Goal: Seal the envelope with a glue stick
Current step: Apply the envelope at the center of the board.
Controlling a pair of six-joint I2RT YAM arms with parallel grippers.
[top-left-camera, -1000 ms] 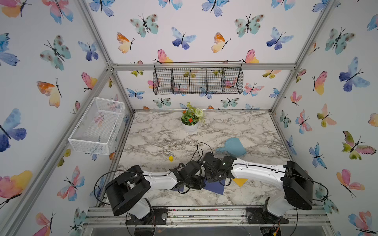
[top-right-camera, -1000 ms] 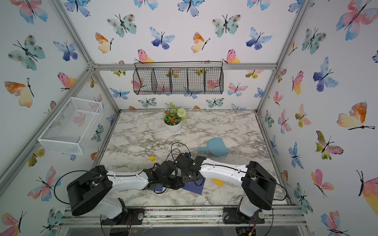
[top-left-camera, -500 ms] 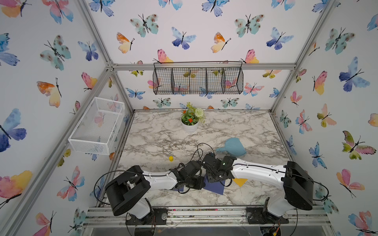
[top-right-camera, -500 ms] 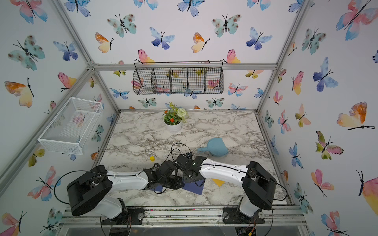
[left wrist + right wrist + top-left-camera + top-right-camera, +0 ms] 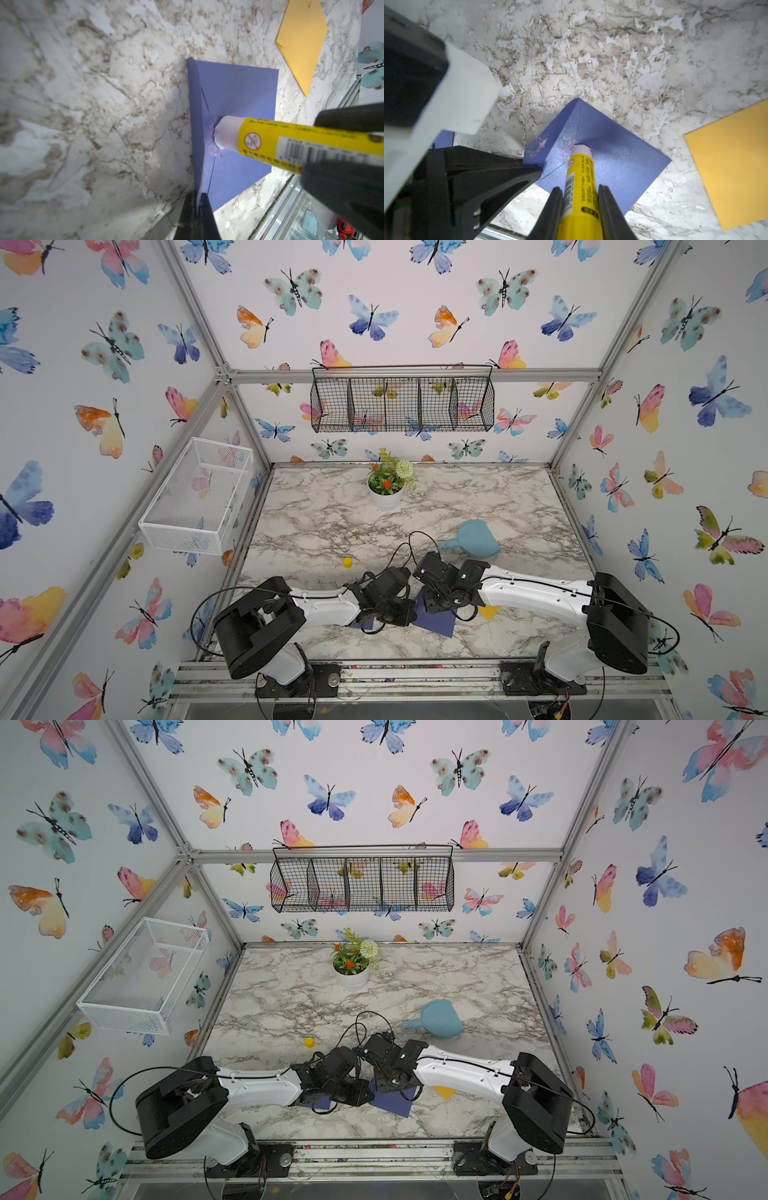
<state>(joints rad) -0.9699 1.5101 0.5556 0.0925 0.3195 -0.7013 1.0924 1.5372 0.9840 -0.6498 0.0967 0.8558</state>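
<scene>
- Plainly, the gluing step is in hand. The right gripper point(image 5: 580, 189) has its jaws pinching the glue stick point(image 5: 579, 166) by its yellow barrel with the white tip foremost, so the tip can be pressed and dragged like a pen.
- The tip touches the blue envelope point(image 5: 616, 153) right at the crease where the flap point(image 5: 550, 133) meets the body. That spot is near the front edge of the table point(image 5: 332, 522), at about six o'clock in both top views, between the two wrists.
- The left gripper point(image 5: 196, 200) has its jaws pressed together on the flap's edge, holding the flap tilted up off the body. My reading is that this keeps the inner face open to the stick and stops the light paper from sliding under the push.
- Pale pinkish glue smears point(image 5: 539, 145) show on the flap and around the tip, so some glue seems laid. How much of the flap edge is covered I cannot tell.
- The cap point(image 5: 347, 562), small and yellow, stands alone on the marble at about ten o'clock from the left gripper, well apart — out of the working path.
- A yellow card point(image 5: 733, 170) lies flat at about three o'clock from the envelope, near but not touching.
- Next, judging from this, the flap needs folding down and pressing. Lifting the stick clear first would avoid dragging or tearing the paper.
</scene>
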